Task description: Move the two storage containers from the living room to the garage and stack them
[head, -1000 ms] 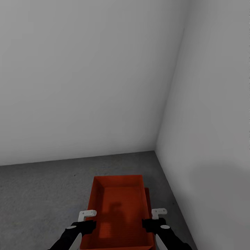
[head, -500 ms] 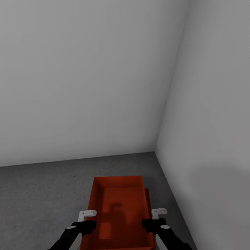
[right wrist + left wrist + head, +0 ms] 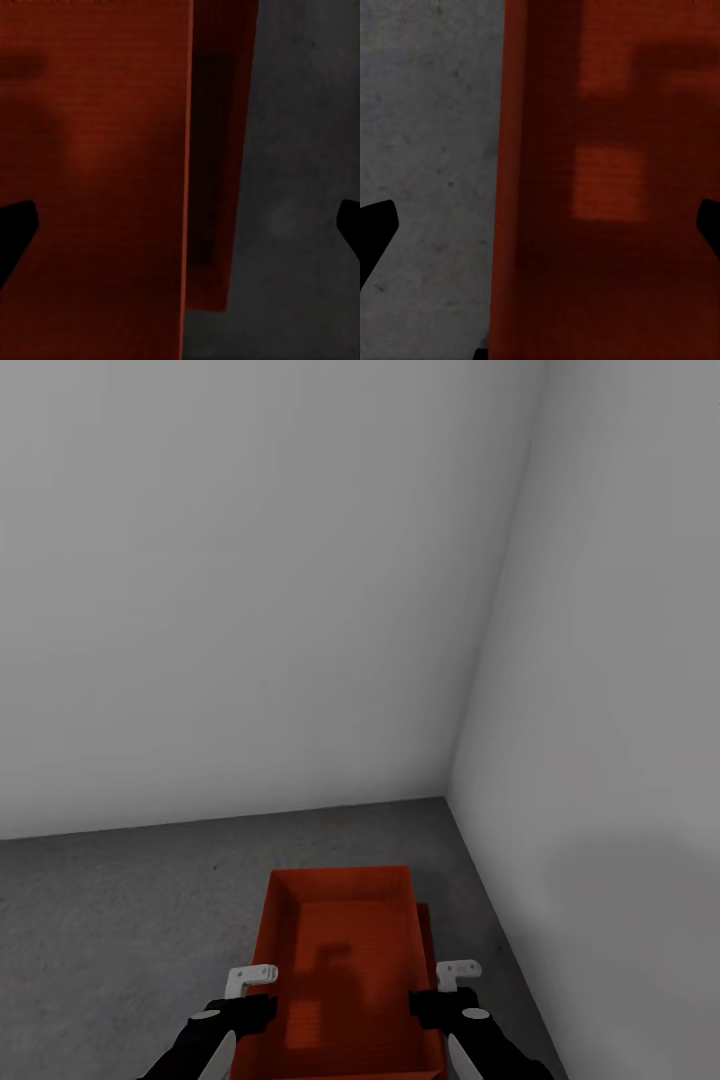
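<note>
1. So, we're in the garage corner here: grey concrete floor [image 3: 120,920], plain pale walls [image 3: 250,580] meeting just past the far right end of the bins.

2. The upper container [image 3: 345,970] sits on top of the lower container [image 3: 426,930], which we only catch as a thin orange strip poking out along the right side. The right wrist view shows that same lower rim [image 3: 221,150] sticking out past the upper bin's wall, with bare floor beside it. So the stack looks a bit offset, not perfectly nested. Both sit on the floor, close to the right wall and near the corner.

3. Left gripper [image 3: 250,990] straddles the upper bin's left wall, right gripper [image 3: 448,985] straddles its right wall. Makes sense: one arm per long side keeps a wide open bin level while it goes down.

4. Jaws on both sides stand wide apart. In each wrist view the dark fingertips [image 3: 375,225] sit at the far edges with the wall running between them, nothing pinched. So neither one is gripping.

5. Our read: the stack is basically made, the bin rests by its own weight, and what's left is lifting the arms clear without snagging a wall and knocking the top bin further off.
</note>
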Robot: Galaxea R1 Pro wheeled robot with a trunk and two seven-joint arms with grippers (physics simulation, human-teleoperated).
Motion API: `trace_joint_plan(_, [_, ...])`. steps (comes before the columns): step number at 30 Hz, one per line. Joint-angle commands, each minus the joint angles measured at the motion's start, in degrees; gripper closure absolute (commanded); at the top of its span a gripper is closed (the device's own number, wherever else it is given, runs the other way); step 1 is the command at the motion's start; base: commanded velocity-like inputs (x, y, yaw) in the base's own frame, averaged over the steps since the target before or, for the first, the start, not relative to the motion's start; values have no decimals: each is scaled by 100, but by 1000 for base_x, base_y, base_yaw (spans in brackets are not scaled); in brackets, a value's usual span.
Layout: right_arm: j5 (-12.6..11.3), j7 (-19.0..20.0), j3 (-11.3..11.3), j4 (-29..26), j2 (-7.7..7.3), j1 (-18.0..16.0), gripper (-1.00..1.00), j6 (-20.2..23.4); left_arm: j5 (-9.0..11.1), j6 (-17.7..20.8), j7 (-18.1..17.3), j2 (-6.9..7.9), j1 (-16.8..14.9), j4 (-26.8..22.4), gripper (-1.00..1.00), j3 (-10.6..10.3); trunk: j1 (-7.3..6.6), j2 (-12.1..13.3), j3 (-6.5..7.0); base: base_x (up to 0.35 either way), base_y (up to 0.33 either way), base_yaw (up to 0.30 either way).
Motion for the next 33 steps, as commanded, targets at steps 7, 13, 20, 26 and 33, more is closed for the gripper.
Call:
trace_joint_plan(7, [-58, -53, 38, -11, -6, -3, -100, 24, 60, 18, 57, 9, -3, -11, -100, -35, 0, -2, -5, 0, 0, 0])
trace_joint_plan(13, [-58, -53, 38, -11, -7, -3, -100, 24, 60, 18, 59, 9, -3, -11, -100, -35, 0, -2, -5, 0, 0, 0])
trace_joint_plan(20, [-58, -47, 38, -11, -7, -3, -100, 24, 60, 18, 57, 9, -3, -11, -100, -35, 0, -2, -5, 0, 0, 0])
trace_joint_plan(26, [-58, -45, 38, -11, -7, -3, -100, 24, 60, 18, 57, 9, -3, -11, -100, -35, 0, -2, -5, 0, 0, 0])
trace_joint_plan(33, [-58, -44, 38, -11, -6, -3, -100, 24, 60, 18, 57, 9, -3, -11, -100, -35, 0, -2, -5, 0, 0, 0])
